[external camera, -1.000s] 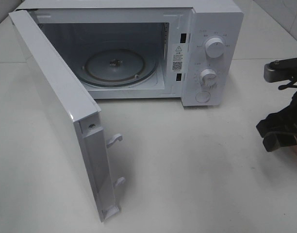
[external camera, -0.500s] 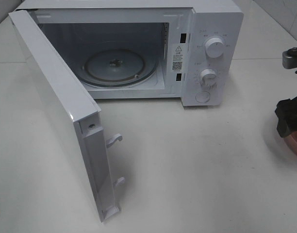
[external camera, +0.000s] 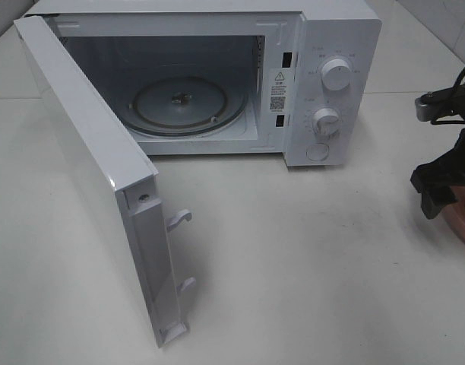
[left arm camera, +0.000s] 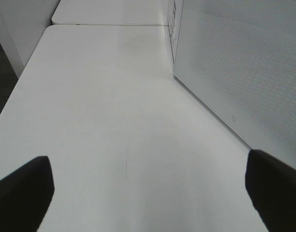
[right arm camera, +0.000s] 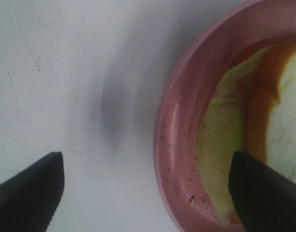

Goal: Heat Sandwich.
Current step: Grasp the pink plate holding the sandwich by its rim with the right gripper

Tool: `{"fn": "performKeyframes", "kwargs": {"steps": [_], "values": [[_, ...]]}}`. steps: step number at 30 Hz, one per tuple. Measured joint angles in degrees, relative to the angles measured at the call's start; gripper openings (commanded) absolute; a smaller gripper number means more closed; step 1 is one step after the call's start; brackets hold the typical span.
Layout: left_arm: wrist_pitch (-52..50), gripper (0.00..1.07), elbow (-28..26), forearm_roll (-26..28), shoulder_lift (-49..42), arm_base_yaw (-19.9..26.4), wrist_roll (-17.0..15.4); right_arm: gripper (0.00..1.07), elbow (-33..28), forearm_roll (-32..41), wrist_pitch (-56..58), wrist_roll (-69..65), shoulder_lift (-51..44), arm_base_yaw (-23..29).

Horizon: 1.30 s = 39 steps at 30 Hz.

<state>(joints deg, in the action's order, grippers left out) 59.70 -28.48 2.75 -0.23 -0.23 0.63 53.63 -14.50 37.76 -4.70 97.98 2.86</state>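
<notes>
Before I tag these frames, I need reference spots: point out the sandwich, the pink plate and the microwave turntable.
sandwich [right arm camera: 216,140], right wrist view, pale bread edge.
pink plate [right arm camera: 171,145], right wrist view, rim.
turntable [external camera: 191,108], high view, glass near centre.

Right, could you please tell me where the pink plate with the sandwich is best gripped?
Probably the raised rim of the pink plate, from above, on the side toward the microwave: that lip stands bare beside the sandwich, and the open right end effector straddles it there.
</notes>
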Motion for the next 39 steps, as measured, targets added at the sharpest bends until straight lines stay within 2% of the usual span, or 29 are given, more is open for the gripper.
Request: {"fn": "performKeyframes", "kwargs": {"steps": [20, 24, 25, 28, 29, 30, 31, 32, 33, 34, 35, 39], "values": [[0.0, 1.01, 0.0, 0.0, 0.0, 0.0, 0.0, 0.82, 0.86, -1.32, -2.23, -1.26, 10.08, 0.0], [0.0, 1.01, 0.0, 0.0, 0.0, 0.0, 0.0, 0.77, 0.86, -1.32, -2.29, -1.32, 10.26, 0.0], [0.0, 1.01, 0.0, 0.0, 0.0, 0.0, 0.0, 0.75, 0.86, -1.32, -2.29, -1.32, 10.26, 0.0], [0.0, 1.01, 0.0, 0.0, 0.0, 0.0, 0.0, 0.54, 0.86, -1.32, -2.23, -1.32, 10.26, 0.0], [0.0, 1.01, 0.0, 0.0, 0.0, 0.0, 0.0, 0.54, 0.86, -1.32, -2.23, -1.32, 10.26, 0.0], [0.0, 1.01, 0.0, 0.0, 0.0, 0.0, 0.0, 0.47, 0.86, -1.32, -2.12, -1.49, 10.26, 0.0], [0.0, 1.01, 0.0, 0.0, 0.0, 0.0, 0.0, 0.31, 0.86, -1.38, -2.12, -1.49, 10.26, 0.0], [0.0, 1.01, 0.0, 0.0, 0.0, 0.0, 0.0, 0.24, 0.86, -1.38, -2.06, -1.49, 10.26, 0.0], [0.0, 1.01, 0.0, 0.0, 0.0, 0.0, 0.0, 0.24, 0.86, -1.38, -2.06, -1.49, 10.26, 0.0], [0.0, 1.01, 0.0, 0.0, 0.0, 0.0, 0.0, 0.14, 0.86, -1.66, -2.06, -1.49, 10.26, 0.0], [0.0, 1.01, 0.0, 0.0, 0.0, 0.0, 0.0, 0.0, 0.86, -2.58, -1.95, -1.49, 10.26, -0.06], [0.0, 1.01, 0.0, 0.0, 0.0, 0.0, 0.0, 0.0, 0.86, -3.27, -1.72, -1.49, 10.26, -0.17]]}}
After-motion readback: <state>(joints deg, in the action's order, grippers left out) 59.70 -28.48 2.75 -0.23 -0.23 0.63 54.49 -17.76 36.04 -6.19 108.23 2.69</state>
